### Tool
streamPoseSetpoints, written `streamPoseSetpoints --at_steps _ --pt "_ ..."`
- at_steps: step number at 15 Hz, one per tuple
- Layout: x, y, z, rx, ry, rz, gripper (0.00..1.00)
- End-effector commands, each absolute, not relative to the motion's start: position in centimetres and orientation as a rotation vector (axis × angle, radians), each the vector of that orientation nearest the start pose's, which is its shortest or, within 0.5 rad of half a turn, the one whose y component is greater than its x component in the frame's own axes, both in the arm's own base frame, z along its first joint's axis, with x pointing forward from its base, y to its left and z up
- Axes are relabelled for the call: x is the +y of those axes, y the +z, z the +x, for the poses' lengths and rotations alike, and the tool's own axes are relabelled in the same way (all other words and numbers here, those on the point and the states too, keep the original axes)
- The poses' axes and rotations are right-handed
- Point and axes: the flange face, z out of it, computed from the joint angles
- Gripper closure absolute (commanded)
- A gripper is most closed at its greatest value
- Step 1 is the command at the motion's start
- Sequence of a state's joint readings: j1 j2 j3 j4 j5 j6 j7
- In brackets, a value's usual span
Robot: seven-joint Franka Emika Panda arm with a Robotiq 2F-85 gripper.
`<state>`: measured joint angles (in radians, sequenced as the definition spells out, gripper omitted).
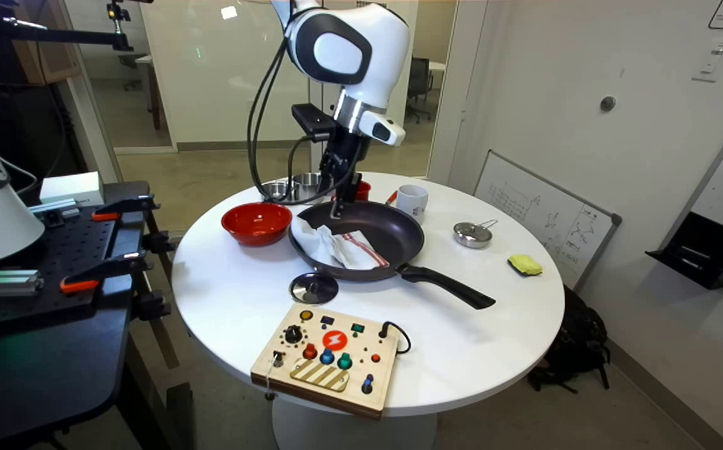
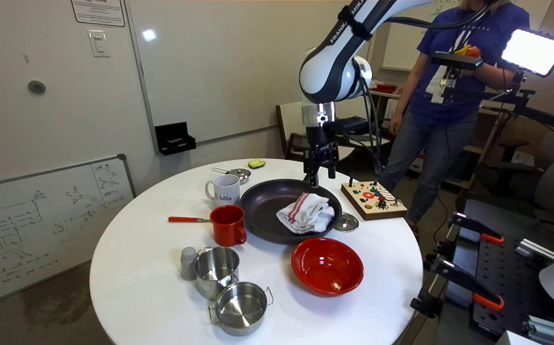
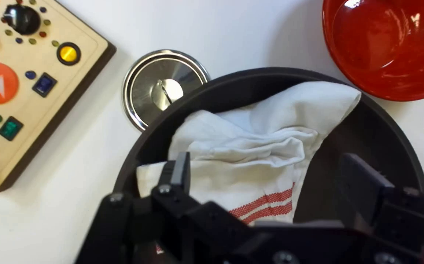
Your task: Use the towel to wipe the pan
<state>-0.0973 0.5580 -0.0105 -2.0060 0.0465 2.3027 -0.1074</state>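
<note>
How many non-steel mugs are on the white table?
2: a white mug and a red mug, both beside the pan, the red one nearer the bowl. No others seem hidden.

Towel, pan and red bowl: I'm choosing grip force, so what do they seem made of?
Towel: matte fabric, perhaps cotton; it drapes in soft creases.
Pan: probably metal with a nonstick coating, judging by its dark, dull sheen inside; the coating is a guess.
Bowl: glossy, likely glazed ceramic, given sharp highlights; plastic remains possible.
</note>
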Motion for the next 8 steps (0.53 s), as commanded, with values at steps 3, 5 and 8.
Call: streamPoseSetpoints --at_steps 3,5,8 --pt "-5.2 14.1 58.2 0.025 0.397 -3.052 0.00" --pt "-5.1 13.9 58.5 0.022 0.395 -3.051 0.00" --pt "-5.1 13.9 58.7 0.022 0.390 -3.052 0.00"
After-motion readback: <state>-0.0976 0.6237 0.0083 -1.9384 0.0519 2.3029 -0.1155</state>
